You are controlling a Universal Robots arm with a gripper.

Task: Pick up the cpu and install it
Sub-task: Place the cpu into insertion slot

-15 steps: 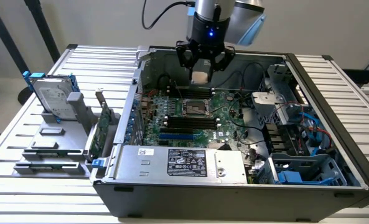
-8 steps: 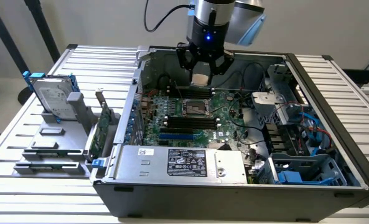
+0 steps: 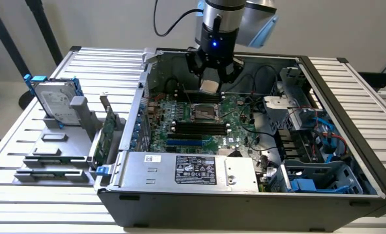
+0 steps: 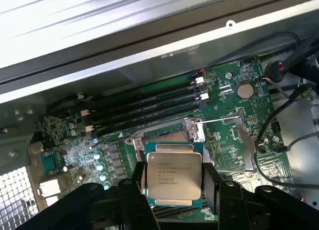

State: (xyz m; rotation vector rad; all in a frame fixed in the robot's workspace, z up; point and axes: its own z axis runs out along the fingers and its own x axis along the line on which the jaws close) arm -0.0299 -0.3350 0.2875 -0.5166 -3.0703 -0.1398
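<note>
Gripping cpu [image 4: 173, 173] | pincer [image 4: 173, 187] clamped on it, above socket frame [image 3: 204, 112]; memory slots [image 4: 149, 106] just beside socket

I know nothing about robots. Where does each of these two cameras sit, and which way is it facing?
Exterior view: off the arm, raised beside the open computer case, looking down into it; the arm and its gripper holding the cpu show.
Wrist view: on the wrist, looking past the gripper at the motherboard; the black fingers show, clamping the cpu.
Shared: gripper, cpu, motherboard, socket.
</note>
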